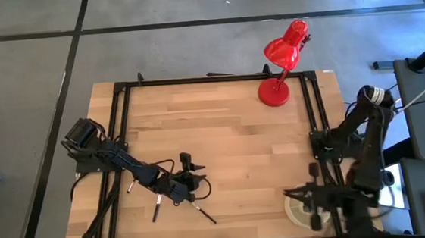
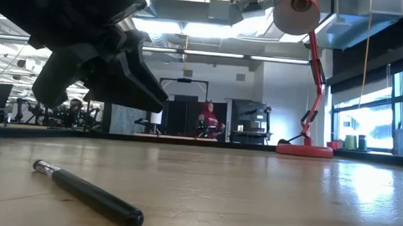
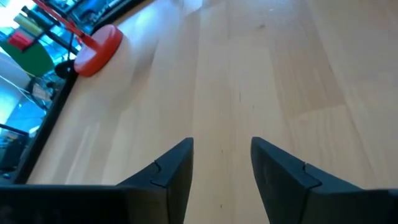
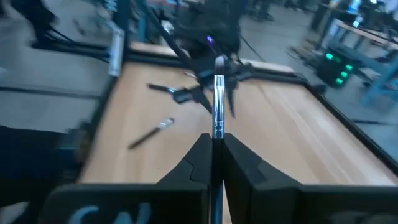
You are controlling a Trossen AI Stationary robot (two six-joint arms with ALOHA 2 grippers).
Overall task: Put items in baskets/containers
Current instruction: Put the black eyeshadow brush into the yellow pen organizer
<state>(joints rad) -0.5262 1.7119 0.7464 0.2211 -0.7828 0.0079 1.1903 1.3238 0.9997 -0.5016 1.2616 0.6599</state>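
Several thin dark makeup brushes lie flat on the wood near the table's near-left part: one (image 1: 158,208), another (image 1: 205,212), a third (image 1: 131,187). One brush (image 2: 82,189) also lies close to the low camera. My left gripper (image 1: 189,170) hovers open above them with only bare wood between its fingers (image 3: 221,155). My right gripper (image 1: 310,199) is at the near right, over the cream round dish (image 1: 296,211), which it partly hides. It is shut on one brush (image 4: 217,93). My right gripper pinches a brush between its two fingers by the dark handle, just behind the silver ferrule (image 4: 217,127). The fingers lie along the brush. Its ferrule and tip (image 4: 219,62) stick out forward past the fingertips toward the table's left, lifted clear of the wood.
A red desk lamp stands at the far right on its round base (image 1: 274,92). A black frame rail (image 1: 119,126) runs along the left, far and right sides of the table. Bare wood lies between the two arms in the table's middle (image 1: 246,154).
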